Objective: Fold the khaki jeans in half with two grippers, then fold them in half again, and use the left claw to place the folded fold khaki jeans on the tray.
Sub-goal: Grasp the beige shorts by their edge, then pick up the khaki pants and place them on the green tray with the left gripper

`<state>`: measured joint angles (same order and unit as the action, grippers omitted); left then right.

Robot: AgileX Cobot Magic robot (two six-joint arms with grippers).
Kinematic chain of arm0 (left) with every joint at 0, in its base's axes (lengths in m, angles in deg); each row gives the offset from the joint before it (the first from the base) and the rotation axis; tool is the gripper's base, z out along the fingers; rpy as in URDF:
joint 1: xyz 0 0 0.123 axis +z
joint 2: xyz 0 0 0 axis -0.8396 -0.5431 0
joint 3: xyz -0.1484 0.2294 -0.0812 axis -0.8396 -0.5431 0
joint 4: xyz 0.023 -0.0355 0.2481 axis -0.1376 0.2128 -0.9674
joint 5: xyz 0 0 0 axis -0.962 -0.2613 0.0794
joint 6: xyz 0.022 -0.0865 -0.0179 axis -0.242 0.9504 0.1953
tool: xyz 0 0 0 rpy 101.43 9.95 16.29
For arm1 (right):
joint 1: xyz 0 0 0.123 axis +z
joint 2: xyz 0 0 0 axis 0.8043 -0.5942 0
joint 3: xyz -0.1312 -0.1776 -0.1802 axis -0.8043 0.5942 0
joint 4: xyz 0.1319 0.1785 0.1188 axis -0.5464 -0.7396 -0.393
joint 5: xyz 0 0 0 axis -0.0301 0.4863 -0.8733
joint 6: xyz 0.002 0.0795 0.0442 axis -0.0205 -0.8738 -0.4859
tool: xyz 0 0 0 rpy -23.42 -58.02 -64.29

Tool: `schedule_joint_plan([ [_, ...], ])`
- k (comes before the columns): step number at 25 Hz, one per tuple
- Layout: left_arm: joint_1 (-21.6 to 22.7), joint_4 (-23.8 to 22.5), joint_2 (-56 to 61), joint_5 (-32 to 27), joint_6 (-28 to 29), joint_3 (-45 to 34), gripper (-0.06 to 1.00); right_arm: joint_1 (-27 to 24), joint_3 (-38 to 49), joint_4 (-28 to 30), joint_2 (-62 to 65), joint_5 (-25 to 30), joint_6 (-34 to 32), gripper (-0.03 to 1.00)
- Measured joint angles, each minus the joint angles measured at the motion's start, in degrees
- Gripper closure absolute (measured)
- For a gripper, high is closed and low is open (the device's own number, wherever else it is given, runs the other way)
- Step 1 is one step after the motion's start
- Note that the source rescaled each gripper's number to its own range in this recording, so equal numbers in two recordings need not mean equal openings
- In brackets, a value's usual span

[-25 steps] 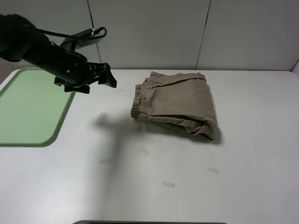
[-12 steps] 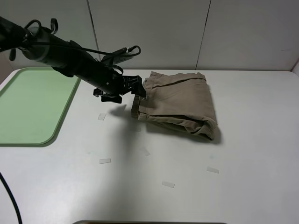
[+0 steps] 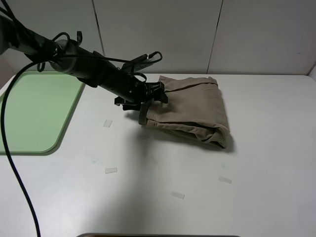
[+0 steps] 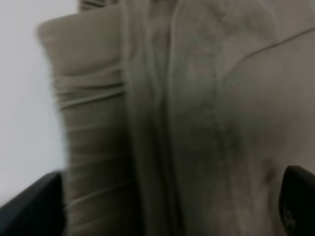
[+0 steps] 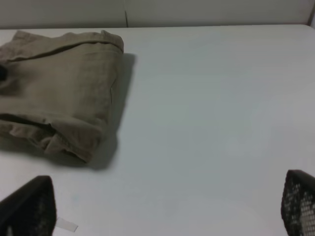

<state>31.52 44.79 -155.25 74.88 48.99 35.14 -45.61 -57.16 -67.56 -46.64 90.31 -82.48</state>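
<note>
Jaws of your left claw (image 3: 150, 96) stood apart over the gathered waistband edge of the khaki jeans (image 3: 190, 109); these lay folded on the surface (image 3: 247, 197), waistband toward the tray (image 3: 29, 113). Your right gripper's (image 5: 162, 216) jaws were apart too.

The khaki jeans (image 3: 187, 109) are seen folded into a compact bundle on the tabletop (image 3: 207, 197), gathered waistband layers stacked at the edge facing the tray (image 3: 29, 111). The pale green tray is set well apart, flat at the tabletop's left side.
</note>
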Motion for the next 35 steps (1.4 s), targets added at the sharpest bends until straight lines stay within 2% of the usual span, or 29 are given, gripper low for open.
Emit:
schedule_joint_plan([
  [4, -0.86, 0.97, -0.96, 0.66, -0.04, 0.86, 0.2, 0.0, 0.0, 0.0, 0.0, 0.0, 0.0, -0.03],
  [6, -0.92, 0.9, -1.09, 1.72, -0.04, 0.8, 0.35, 0.0, 0.0, 0.06, 0.0, 0.0, 0.0, -0.03],
  [10, -0.46, 0.88, -1.47, 2.33, 0.01, 0.44, 0.75, 0.0, 0.0, 0.06, 0.0, 0.0, 0.0, -0.03],
  [12, -0.94, 0.79, -1.61, 1.56, 0.01, 0.68, 0.87, 0.0, 0.0, 0.1, 0.0, 0.0, 0.0, -0.03],
  [15, -1.19, -1.92, -1.67, 0.83, 0.17, 1.03, 0.87, 0.0, 0.0, 0.17, 0.0, 0.0, 0.0, -0.03],
  [19, -0.97, -8.11, -0.64, -1.14, 0.62, 1.08, 0.87, 0.0, 0.0, 0.23, 0.0, 0.0, 0.0, -0.03],
  [22, -0.17, -17.0, 1.02, -3.68, 3.23, 1.73, 0.87, 0.0, 0.0, 0.23, 0.0, 0.0, 0.0, -0.03],
  [26, 1.2, -33.04, 4.24, -7.4, 11.98, 2.54, 0.88, 0.0, 0.0, 0.23, 0.0, 0.0, 0.0, -0.03],
  [28, 2.34, -42.74, 6.35, -8.9, 17.4, 2.74, 0.88, 0.0, 0.0, 0.23, 0.0, 0.0, 0.0, -0.03],
  [29, 2.81, -46.12, 7.15, -9.65, 19.62, 2.74, 0.88, 0.0, 0.0, 0.23, 0.0, 0.0, 0.0, -0.03],
  [30, 2.81, -46.12, 7.15, -9.65, 19.62, 2.74, 0.88, 0.0, 0.0, 0.23, 0.0, 0.0, 0.0, -0.03],
  [31, 3.88, -52.62, 8.64, -11.2, 24.47, 2.74, 0.88, 0.0, 0.0, 0.23, 0.0, 0.0, 0.0, -0.03],
  [32, 4.49, -56.26, 9.39, -11.91, 26.45, 2.74, 0.88, 0.0, 0.0, 0.23, 0.0, 0.0, 0.0, -0.03],
  [35, 6.4, -63.05, 10.74, -14.18, 30.33, 2.74, 0.88, 0.0, 0.0, 0.23, 0.0, 0.0, 0.0, -0.03],
])
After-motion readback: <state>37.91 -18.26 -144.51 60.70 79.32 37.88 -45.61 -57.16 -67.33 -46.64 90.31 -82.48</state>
